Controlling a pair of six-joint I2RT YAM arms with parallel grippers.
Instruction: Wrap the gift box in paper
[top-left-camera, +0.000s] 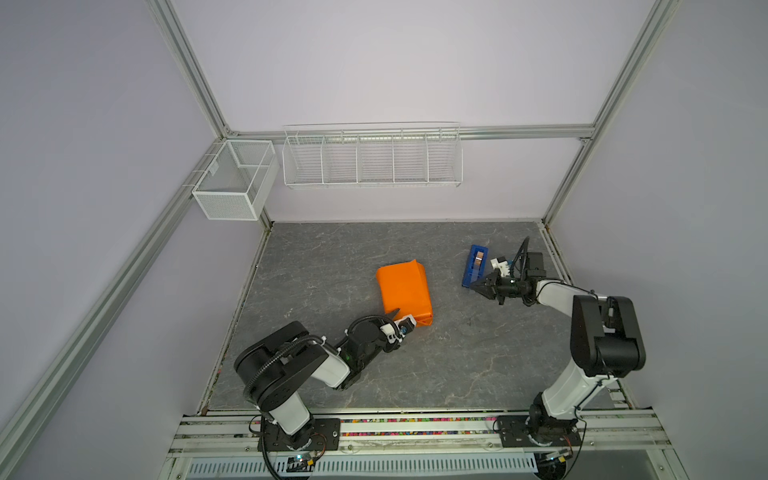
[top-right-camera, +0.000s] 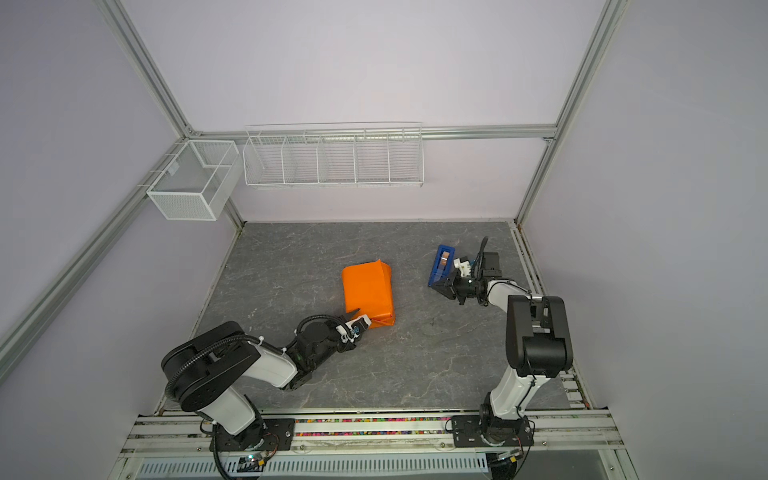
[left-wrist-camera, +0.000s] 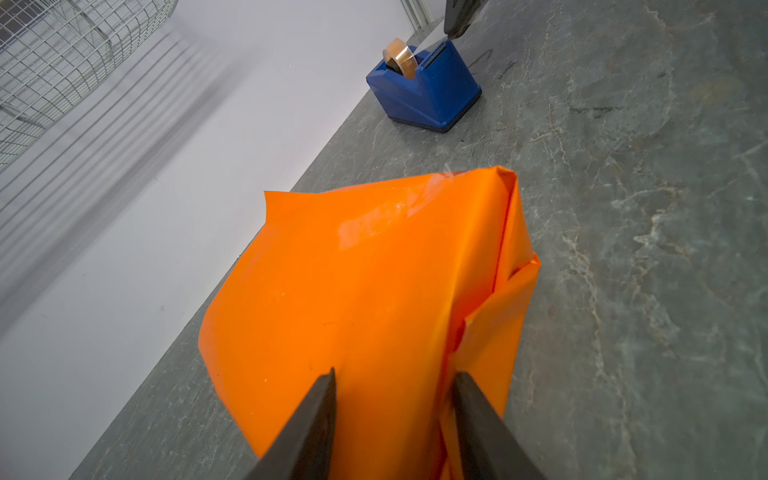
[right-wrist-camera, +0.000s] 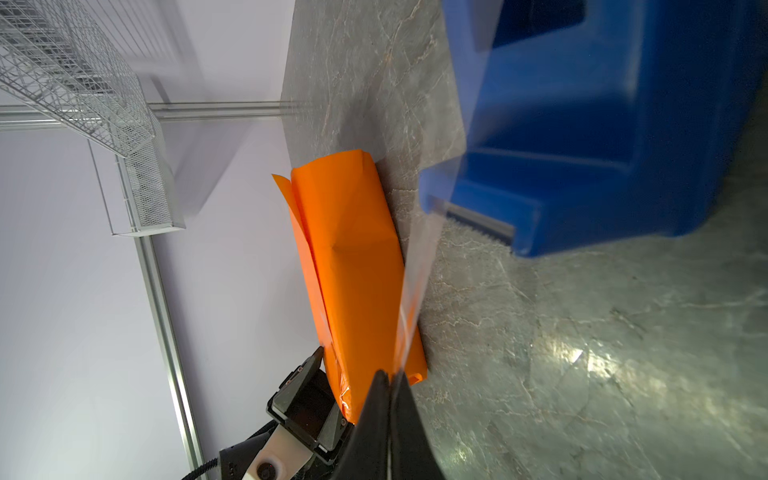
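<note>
Two robot arms work at a grey worktop (top-left-camera: 332, 257), where the orange paper (top-left-camera: 405, 291), folded into a box-shaped bundle, lies to the left of a blue tape dispenser (top-left-camera: 473, 266) in both top views; the gift box itself is hidden. The right gripper (top-left-camera: 473, 289), just beside the tape dispenser's cutter end, has its fingers clenched on a strip of clear tape (right-wrist-camera: 415, 270) stretched from it. The left gripper (left-wrist-camera: 395, 376), at the bundle's end farther from the tape dispenser, shows its fingers apart over the paper; whether they clasp it cannot be told.
</note>
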